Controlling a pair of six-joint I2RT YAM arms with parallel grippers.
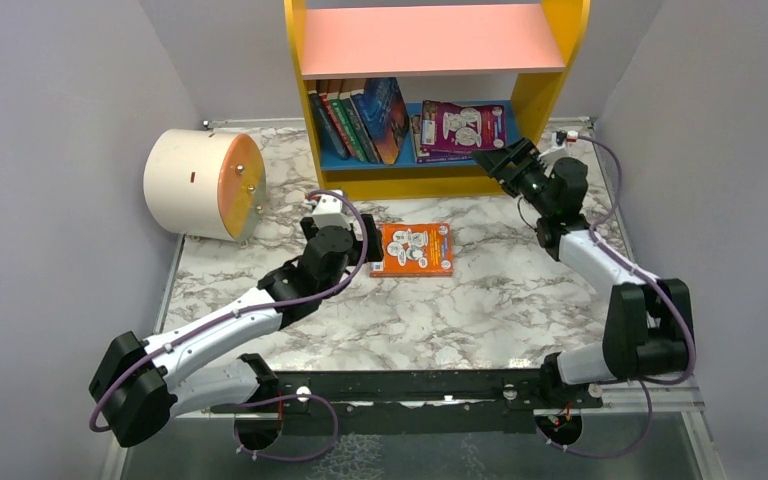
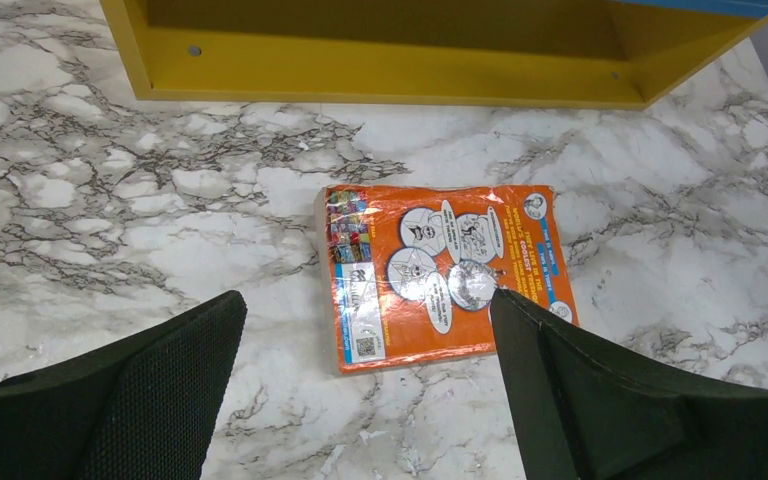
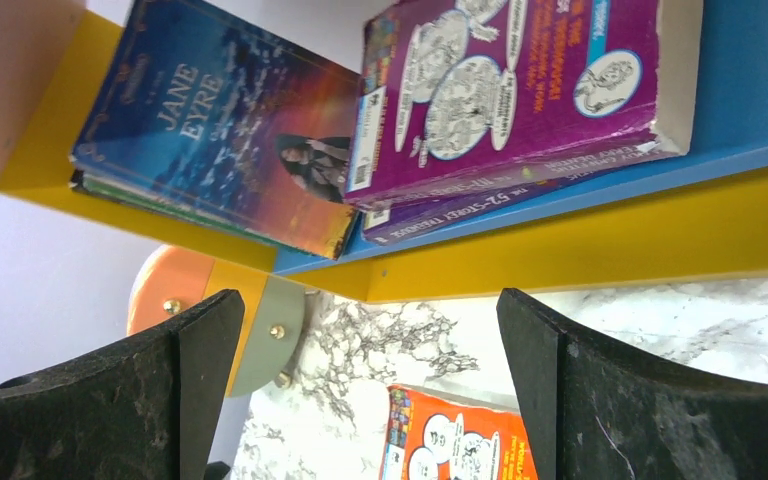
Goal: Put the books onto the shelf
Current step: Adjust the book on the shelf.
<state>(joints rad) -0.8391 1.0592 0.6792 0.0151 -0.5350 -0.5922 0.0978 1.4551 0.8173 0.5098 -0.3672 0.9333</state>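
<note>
The last loose book, a thin orange paperback with white cartoon pictures [image 1: 415, 249], lies flat on the marbled white surface [image 1: 460, 310], just beside the left pincer [image 1: 368, 240] on its inner, rightward side. In the left wrist view the paperback [image 2: 445, 275] sits ahead of and below the pincer [image 2: 365, 305], shifted toward the right-hand finger. Its long axis runs across the gap between the fingers, roughly parallel to the front of the yellow-sided shelf [image 1: 410, 185] beyond. The left pincer stands wide and holds nothing.

The left arm is clearly nearer. It reaches low and diagonally from its base, wrist tipped down at the book. As I judge it, even the book's shorter width is more than the gap, so the fingers can't span it flat whichever way the wrist is turned.

The right pincer [image 1: 505, 158] is also wide and empty, held at the shelf's blue lower board just in front of a flat-lying purple paperback [image 1: 460, 125]. Its elbow is folded and its forearm is stretched forward. Further books lean in a row [image 1: 355, 120] to that pincer's left.
</note>
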